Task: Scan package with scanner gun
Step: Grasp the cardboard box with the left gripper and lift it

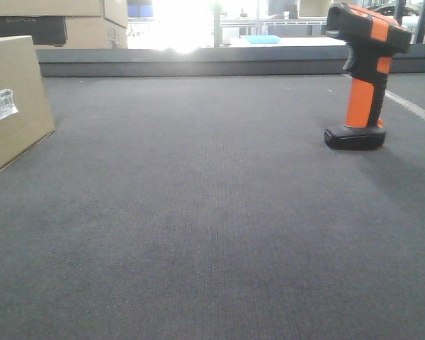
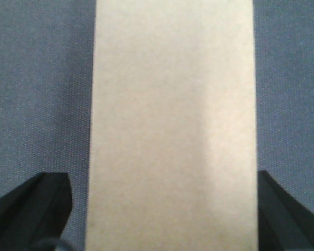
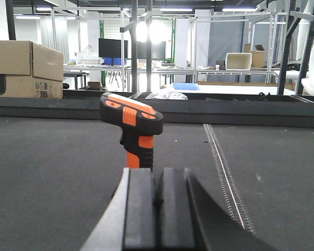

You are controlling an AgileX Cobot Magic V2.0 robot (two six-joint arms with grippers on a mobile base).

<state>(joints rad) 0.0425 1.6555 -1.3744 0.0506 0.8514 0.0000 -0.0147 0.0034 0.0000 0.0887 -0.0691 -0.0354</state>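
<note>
Scanner gun (image 1: 365, 78) is stood upright on its base at the R of the grey carpet (image 1: 198, 234), handle prob. left clear for an easy grab, head pointed L twd the package (image 1: 14, 106). Package is set at far L, barcode label (image 1: 1, 104) faced inward. L gripper (image 2: 163, 180) is held over the package, jaws spread either side, not clamped. R gripper (image 3: 158, 180) is levelled low on the near side of the scanner, pads pressed together, nothing held

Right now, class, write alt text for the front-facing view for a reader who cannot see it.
An orange-and-black scanner stands upright on its base at the right of a dark grey mat. A tan box with a white label is at the left edge.
</note>
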